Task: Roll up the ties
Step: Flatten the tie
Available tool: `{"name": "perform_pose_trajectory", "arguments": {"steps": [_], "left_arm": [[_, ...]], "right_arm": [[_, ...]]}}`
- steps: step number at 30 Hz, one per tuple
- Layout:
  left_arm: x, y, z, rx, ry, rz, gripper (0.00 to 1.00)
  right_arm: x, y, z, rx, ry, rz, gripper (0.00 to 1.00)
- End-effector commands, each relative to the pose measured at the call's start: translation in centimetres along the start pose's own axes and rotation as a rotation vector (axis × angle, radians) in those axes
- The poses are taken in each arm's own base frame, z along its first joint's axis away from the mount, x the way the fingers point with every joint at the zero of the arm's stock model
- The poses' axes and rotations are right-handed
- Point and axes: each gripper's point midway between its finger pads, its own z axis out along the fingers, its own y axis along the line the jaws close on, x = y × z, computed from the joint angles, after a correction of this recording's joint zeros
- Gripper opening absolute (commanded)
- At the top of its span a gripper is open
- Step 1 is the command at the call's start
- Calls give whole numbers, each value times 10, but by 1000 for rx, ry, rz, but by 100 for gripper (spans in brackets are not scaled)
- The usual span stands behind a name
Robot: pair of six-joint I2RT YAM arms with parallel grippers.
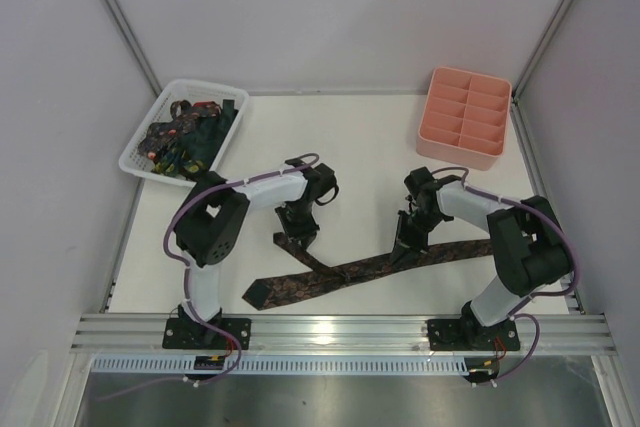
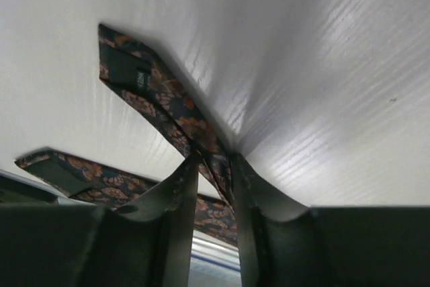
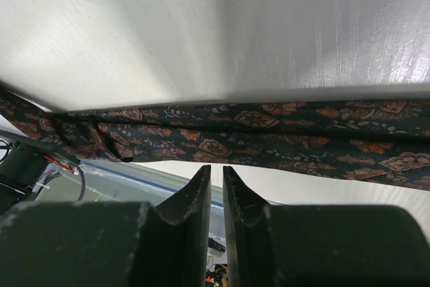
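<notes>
One patterned brown fabric tie (image 1: 345,272) lies flat, narrow, pointed-ended, on the smooth white table (image 1: 360,147).

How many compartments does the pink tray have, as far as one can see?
10, in two columns of five, inside the pink tray at the table's far right corner. All look empty; none seems hidden.

Brown tie (image 1: 350,270) with reddish pattern lies flat, unrolled, folded into a V at table 6 o'clock; long strip runs toward 3 o'clock. Dark green ties (image 1: 185,137) sit heaped at 10 o'clock.
</notes>
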Motion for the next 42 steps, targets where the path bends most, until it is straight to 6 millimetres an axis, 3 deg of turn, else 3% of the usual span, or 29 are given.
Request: {"name": "perform_pose_trajectory", "arguments": {"steps": [1,3,4,8,10,15,19,23,32,35,39,42], "left_arm": [[-4,11,-1,-8,-25,8,31],[-3,17,-4,6,-41,7,15],[-3,19,-4,7,-53,10,2],[5,27,-7,63,-100,45,1],[9,19,-20,153,-159,69,1],[21,27,-36,180,-299,112,1],[36,35,-36,152,-364,124,0],[60,48,-23,108,-413,82,1],[81,91,-2,128,-528,-87,9],[87,101,-4,148,-561,-106,12],[93,109,-13,177,-594,-98,32],[96,112,-18,192,-615,-95,37]], "right_arm": [[-10,12,-5,-31,-23,-15,18],[-5,16,-3,-41,-3,-15,18],[-3,17,-1,-44,4,-19,18],[6,12,8,-31,29,8,14],[5,16,13,-66,23,33,13],[5,8,28,-56,38,74,10],[7,-5,41,-16,78,92,9],[8,-13,46,-1,101,100,9],[15,-22,61,-11,166,143,9],[13,-23,64,-4,173,146,9],[8,-22,67,-5,171,156,9],[6,-21,67,-9,167,169,9]]}}
